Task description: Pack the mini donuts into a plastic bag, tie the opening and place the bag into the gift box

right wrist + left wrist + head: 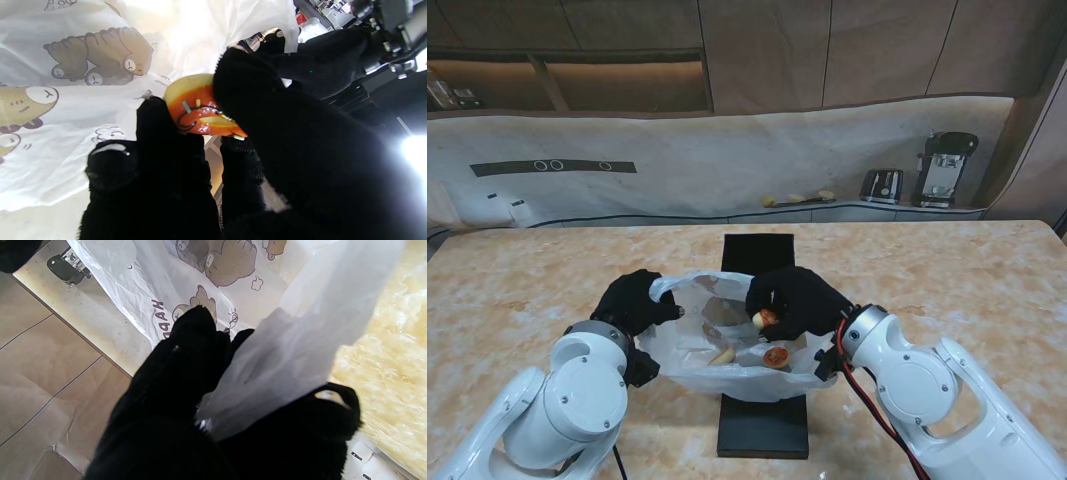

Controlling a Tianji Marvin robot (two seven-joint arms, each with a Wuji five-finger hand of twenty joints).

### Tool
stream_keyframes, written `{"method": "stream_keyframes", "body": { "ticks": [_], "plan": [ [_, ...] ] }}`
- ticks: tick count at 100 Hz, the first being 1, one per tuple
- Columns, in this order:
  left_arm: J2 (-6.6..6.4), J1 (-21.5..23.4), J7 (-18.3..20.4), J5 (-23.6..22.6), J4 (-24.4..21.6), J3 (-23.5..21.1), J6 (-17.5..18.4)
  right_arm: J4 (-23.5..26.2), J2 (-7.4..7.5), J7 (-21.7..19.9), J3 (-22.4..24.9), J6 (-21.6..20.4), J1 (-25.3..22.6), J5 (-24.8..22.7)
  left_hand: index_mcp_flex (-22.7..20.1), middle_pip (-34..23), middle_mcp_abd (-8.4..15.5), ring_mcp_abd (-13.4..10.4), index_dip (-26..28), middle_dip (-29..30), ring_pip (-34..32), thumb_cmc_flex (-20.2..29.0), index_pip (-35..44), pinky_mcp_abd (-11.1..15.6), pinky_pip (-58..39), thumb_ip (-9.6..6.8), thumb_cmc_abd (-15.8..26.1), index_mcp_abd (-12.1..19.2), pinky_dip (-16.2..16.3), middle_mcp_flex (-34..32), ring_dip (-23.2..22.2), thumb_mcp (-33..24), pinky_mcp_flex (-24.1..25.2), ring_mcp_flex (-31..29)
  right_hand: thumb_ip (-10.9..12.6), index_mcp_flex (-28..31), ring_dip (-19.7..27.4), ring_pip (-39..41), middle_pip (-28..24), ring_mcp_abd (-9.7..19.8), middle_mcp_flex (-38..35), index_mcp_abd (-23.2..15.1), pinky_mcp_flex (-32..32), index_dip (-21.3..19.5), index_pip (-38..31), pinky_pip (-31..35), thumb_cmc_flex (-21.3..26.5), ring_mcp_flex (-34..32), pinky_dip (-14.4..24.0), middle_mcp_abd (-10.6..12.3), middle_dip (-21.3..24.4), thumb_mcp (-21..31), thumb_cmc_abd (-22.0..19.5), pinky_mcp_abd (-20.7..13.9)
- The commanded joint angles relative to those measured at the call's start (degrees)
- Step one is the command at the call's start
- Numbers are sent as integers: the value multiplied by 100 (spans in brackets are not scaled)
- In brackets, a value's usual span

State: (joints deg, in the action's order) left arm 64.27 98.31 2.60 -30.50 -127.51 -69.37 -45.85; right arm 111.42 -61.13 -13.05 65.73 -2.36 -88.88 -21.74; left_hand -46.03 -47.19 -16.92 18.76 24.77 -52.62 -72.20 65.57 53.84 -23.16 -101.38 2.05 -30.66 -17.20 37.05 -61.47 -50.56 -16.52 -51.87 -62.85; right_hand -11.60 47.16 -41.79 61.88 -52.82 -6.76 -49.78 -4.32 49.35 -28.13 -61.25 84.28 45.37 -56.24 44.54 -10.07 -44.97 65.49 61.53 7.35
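Marble table [987, 290]; donut [765, 319] in right robot hand [799, 301]

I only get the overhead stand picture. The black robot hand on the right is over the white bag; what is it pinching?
Observer: The right robot hand pinches an orange-glazed mini donut with sprinkles.
Operator: And the left one?
Observer: The left robot hand clamps a fold of the white plastic bag between its fingers.
Operator: Is the bag plain?
Observer: No, brown cartoon bears are printed on it.
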Motion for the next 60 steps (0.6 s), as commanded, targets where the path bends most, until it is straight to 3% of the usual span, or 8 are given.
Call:
{"method": "stream_keyframes", "body": {
  "ticks": [1, 20, 26, 30, 40, 47, 60],
  "plan": [
    [6, 18, 108, 0, -59, -14, 0, -114, -33, -157, -66, 78, 29, 35, 85, -45, 58, 89, -30, 39, -53, 212, -136, 228, -352, -125, 142, -35, 14, 49, -108, 124, -159, -80, 159, 169, 84, -78, 5, -415, 156, 3, -15, 10, -158, -117, 281, 71, 87, -79, 19, 140, -263, -334],
    [5, 4, 119, 17, -31, -19, 7, -445, -11, -231, -252, 39, 295, -192, 85, -39, 73, 89, -25, 50, -53, 219, -139, 228, -354, -135, 155, -23, 9, 52, -107, 162, -159, -80, 246, -62, 79, -559, -23, -287, 625, 29, -860, 180, 462, -765, 134, 594, -45, 30, 140, -78, -493, 72],
    [2, 2, 129, 21, -24, -19, 3, -494, -10, -238, -284, 46, 336, -205, 83, -45, 66, 89, -23, 51, -53, 228, -140, 228, -355, -140, 152, -32, 7, 39, -107, 169, -159, -80, 553, -215, 100, -871, -4, -223, 974, 135, -1382, -8, 1475, -1103, -65, 980, -121, 72, 250, -77, -757, 228],
    [2, 0, 130, 26, -18, -19, -2, -515, 3, -288, -287, 29, 368, -224, 83, -43, 67, 90, -20, 52, -51, 223, -138, 228, -355, -141, 153, -23, 6, 48, -107, 178, -159, -74, 637, -231, 143, -988, 42, -196, 1092, 138, -1525, -52, 1662, -1102, -102, 1104, -101, 97, 278, -8, -813, 218],
    [11, -9, 109, 53, 6, -17, -5, -545, 20, -364, -290, 2, 412, -253, 85, -43, 67, 91, -18, 52, -50, 232, -138, 228, -356, -145, 155, -25, 4, 55, -107, 186, -159, -73, 909, -361, 514, -1690, 552, -91, 1573, 120, -1902, -131, 2129, -1225, -243, 1591, -137, 124, 615, -100, -1000, 299],
    [15, -32, 104, 78, 36, -12, -14, -580, 30, -440, -286, -33, 443, -153, 81, -45, 77, 91, -14, 55, -50, 223, -133, 228, -357, -143, 153, -23, 3, 43, -107, 197, -159, -73, 916, -583, 849, -2276, 1026, -45, 1958, 90, -2094, 18, 2637, -1497, -267, 1945, -255, 127, 919, -178, -1051, 432],
    [13, -63, 113, 96, 69, -2, -20, -635, 9, -355, -299, -80, 463, -128, 88, -45, 71, 91, -11, 55, -50, 231, -131, 228, -357, -141, 163, -12, 1, 53, -107, 202, -159, -73, 888, -856, 1043, -2542, 1320, -39, 2204, 77, -2253, 243, 2923, -1800, -303, 2160, -410, 105, 1163, -296, -1099, 494]
  ]
}}
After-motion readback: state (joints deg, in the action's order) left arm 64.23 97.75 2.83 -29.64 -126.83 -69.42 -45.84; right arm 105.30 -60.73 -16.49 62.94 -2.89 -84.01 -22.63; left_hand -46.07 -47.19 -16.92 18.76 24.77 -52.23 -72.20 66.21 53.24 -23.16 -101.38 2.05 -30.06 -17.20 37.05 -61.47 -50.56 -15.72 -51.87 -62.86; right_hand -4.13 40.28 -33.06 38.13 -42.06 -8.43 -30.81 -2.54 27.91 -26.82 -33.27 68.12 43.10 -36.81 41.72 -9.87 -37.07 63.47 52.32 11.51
